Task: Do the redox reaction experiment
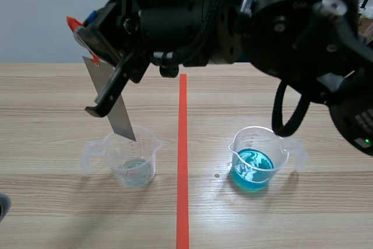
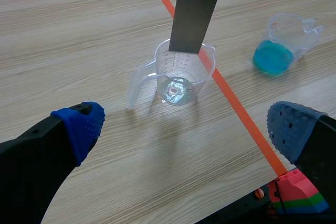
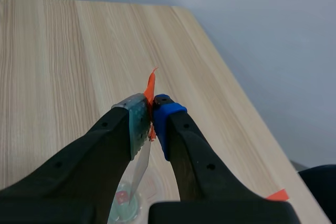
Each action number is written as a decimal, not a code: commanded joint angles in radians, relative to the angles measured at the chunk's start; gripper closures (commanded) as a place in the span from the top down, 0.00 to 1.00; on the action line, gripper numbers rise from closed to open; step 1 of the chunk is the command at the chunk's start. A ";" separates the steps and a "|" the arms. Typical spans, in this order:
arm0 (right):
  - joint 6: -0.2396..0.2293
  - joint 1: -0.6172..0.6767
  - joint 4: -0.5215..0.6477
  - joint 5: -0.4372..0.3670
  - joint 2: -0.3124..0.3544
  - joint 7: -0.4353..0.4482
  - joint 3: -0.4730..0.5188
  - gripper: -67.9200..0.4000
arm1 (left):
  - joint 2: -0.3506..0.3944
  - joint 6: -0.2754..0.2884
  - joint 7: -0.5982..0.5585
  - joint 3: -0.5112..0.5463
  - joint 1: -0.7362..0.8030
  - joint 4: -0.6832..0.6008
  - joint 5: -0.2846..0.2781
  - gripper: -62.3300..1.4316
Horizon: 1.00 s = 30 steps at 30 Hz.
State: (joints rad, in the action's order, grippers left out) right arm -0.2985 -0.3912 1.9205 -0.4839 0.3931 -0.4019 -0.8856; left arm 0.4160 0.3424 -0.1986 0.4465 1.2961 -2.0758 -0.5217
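My right gripper [image 1: 87, 36] [image 3: 152, 116] reaches across from the right, high above the table, and is shut on the orange-taped top of a thin grey metal strip [image 1: 113, 100] [image 2: 195, 9] [image 3: 139, 169]. The strip hangs tilted, its lower end at the mouth of the left clear beaker [image 1: 133, 155] [image 2: 181, 74], above the little pale liquid in the bottom. A second clear beaker [image 1: 256, 155] [image 2: 283, 43], right of the tape line, holds blue liquid. My left gripper [image 2: 186, 127] is low near the table's front, open and empty, short of the left beaker.
An orange-red tape line [image 1: 182, 161] runs down the wooden table between the two beakers. A few small droplets lie left of the blue beaker. A pink, green and blue block [image 2: 296, 195] shows under the left gripper's right finger, past the table edge.
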 commanded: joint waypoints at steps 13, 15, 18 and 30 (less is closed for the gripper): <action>0.049 -0.108 0.127 -0.128 -0.005 -0.095 0.055 0.02 | -0.005 0.005 -0.014 0.005 -0.003 -0.014 -0.006 1.00; 0.048 -0.108 0.127 -0.129 -0.005 -0.095 0.055 0.02 | -0.005 0.005 -0.014 0.005 -0.003 -0.014 -0.006 1.00; 0.048 -0.108 0.127 -0.130 -0.005 -0.094 0.055 0.02 | -0.005 0.005 -0.014 0.005 -0.003 -0.014 -0.006 1.00; 0.048 -0.108 0.127 -0.130 -0.005 -0.094 0.055 0.02 | -0.005 0.005 -0.014 0.005 -0.003 -0.014 -0.006 1.00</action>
State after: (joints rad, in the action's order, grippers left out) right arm -0.2543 -0.4839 2.0438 -0.6109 0.3927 -0.5148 -0.8413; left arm 0.4160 0.3420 -0.1982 0.4465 1.2964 -2.0758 -0.5213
